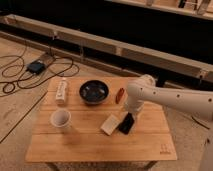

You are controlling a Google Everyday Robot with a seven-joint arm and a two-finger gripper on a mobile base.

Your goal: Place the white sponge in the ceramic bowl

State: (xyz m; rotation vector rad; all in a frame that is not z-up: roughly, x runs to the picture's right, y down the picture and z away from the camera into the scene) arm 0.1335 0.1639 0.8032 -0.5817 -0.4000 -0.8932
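The white sponge (110, 124) is a small cream block lying on the wooden table (100, 145), right of centre, next to a black phone (126, 123). The ceramic bowl (94, 91) is dark, glossy and speckled inside, and stands at the back middle of the table. My white arm (170, 97) reaches in from the right and bends down over the table's right side. My gripper (131, 114) hangs below the arm's wrist, just above the phone and right of the sponge.
A white bottle (61, 91) lies at the back left. A white cup (61, 118) stands front left. A red-brown oblong object (120, 95) lies right of the bowl. Cables and a blue box (36, 66) lie on the floor behind.
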